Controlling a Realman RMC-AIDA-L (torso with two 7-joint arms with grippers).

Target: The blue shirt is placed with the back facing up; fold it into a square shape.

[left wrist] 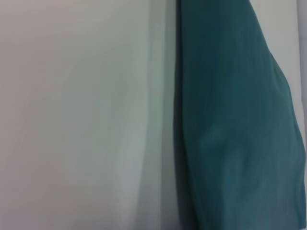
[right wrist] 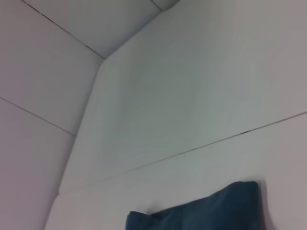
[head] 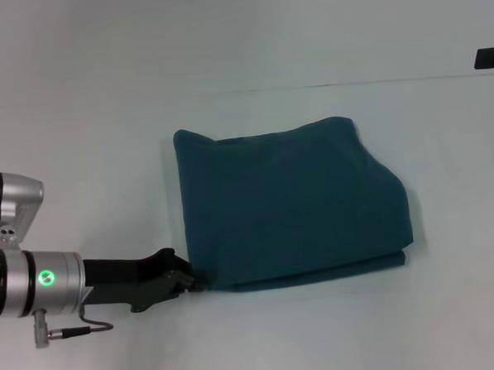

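The blue shirt [head: 290, 208] lies folded on the white table [head: 79, 144], a little right of the middle in the head view. It makes a thick, roughly square bundle of soft, matte teal cloth, plain on the side that faces up. Its far edge sags slightly in the middle, the far right corner is rounded off, and the near edge shows stacked layers, one lip of cloth sticking out at the near right corner. The surface is smooth with only faint, shallow creases.

The left gripper [head: 194, 281] sits at the bundle's near left corner, its black fingers touching the cloth edge there; I cannot tell whether they are pinching the fabric or merely resting against it. Behind it the arm's silver wrist section carries a lit green ring [head: 46, 277]. The left wrist view shows the shirt's folded side rising beside the bare table.

The right gripper [head: 491, 59] shows only as dark parts at the far right edge of the head view, well apart from the shirt; the state of its fingers cannot be told.
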